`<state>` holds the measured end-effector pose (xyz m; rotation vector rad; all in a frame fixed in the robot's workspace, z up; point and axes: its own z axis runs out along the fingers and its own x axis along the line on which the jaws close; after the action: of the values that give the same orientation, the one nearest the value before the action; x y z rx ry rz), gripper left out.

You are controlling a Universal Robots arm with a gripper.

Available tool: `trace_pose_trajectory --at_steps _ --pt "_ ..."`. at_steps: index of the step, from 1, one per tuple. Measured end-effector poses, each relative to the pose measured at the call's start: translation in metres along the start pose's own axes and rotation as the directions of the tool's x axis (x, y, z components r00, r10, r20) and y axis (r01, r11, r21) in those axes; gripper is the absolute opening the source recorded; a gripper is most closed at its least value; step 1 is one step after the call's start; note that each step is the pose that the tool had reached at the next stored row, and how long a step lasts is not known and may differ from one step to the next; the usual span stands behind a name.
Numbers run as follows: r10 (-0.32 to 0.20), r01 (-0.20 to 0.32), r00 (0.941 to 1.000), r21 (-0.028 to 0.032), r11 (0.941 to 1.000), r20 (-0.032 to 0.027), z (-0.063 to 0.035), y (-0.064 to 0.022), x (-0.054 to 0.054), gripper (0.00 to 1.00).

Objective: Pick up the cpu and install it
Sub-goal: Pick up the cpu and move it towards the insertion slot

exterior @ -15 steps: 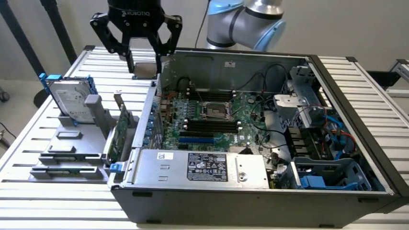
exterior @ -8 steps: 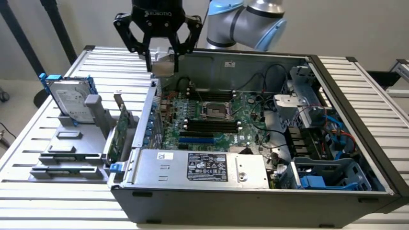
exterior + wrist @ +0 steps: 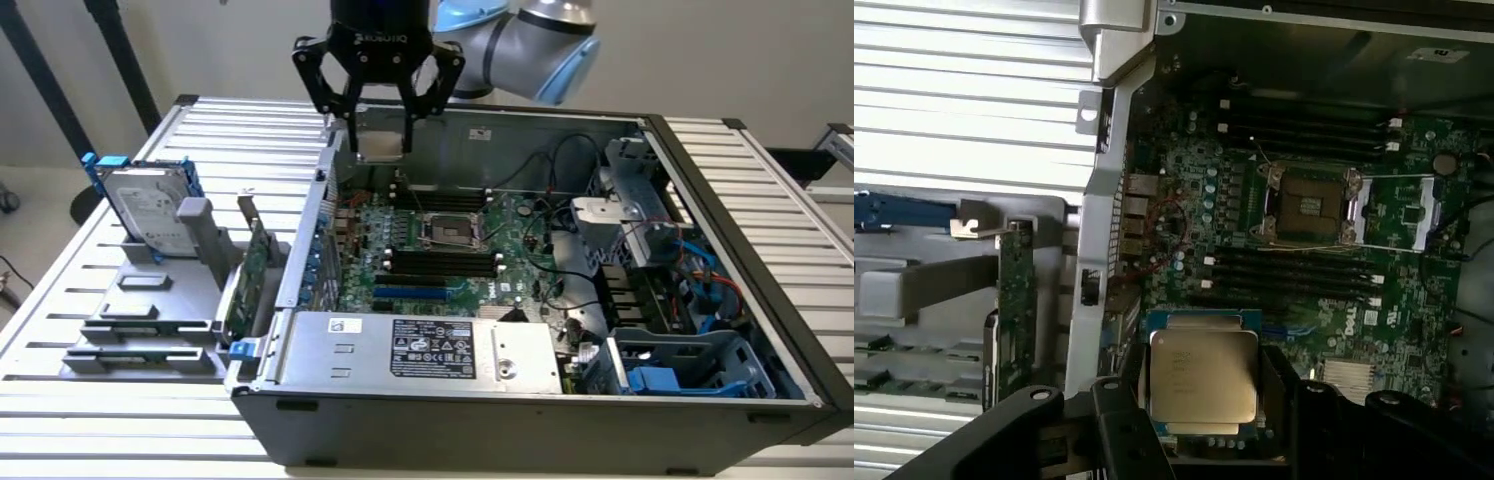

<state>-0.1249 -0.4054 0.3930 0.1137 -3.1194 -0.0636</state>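
Observation:
My gripper (image 3: 380, 143) hangs above the back left corner of the open computer case (image 3: 747, 330), shut on the cpu (image 3: 382, 143), a small flat silver-grey square held level between the two black fingers. In the wrist view the cpu (image 3: 1204, 377) sits between the fingers (image 3: 1122, 425) with printed text on its metal top. The motherboard's open cpu socket (image 3: 451, 233) lies lower and toward the exterior view's right of the gripper. The socket (image 3: 1309, 207) has its metal frame lifted, with memory slots on both sides.
A silver hard drive in blue brackets (image 3: 144, 208) and a long green expansion card (image 3: 247, 275) stand in a grey holder at the exterior view's left. The power supply (image 3: 427, 350) fills the case front. Cables and drive bays (image 3: 667, 290) crowd the right.

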Motion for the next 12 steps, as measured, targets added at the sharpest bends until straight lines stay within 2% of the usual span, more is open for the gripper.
trace_pose_trajectory --at_steps 12 --pt "0.0 0.0 1.0 0.0 1.0 0.0001 0.0218 0.0168 -0.046 0.55"
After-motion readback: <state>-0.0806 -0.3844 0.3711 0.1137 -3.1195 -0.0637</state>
